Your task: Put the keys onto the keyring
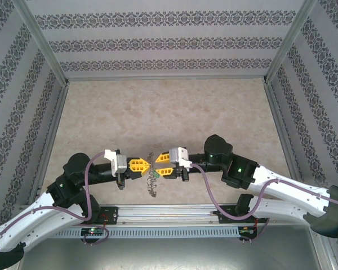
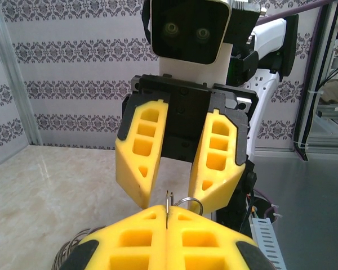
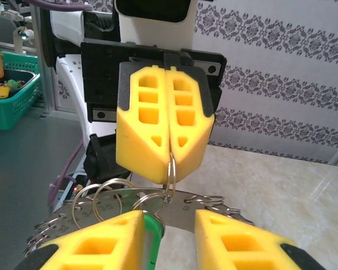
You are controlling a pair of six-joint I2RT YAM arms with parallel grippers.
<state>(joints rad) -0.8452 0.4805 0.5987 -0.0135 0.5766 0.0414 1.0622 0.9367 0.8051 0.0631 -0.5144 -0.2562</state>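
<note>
- One left pincer is pressing its two yellow fingers together, clamping a small loop of the keyring.
- One right pincer is facing it tip to tip, its two fingers standing apart. One green tag is sitting in the gap, just beside the finger at 9 o'clock.
- One keyring is hanging between the pincers over the worktop, drooping toward 6 o'clock in the top view. Several small loops are fringing it, and I cannot tell the exact count.
- One green basket is sitting at 10 o'clock in the right wrist view.
- Any lettering is showing too small to read.
</note>
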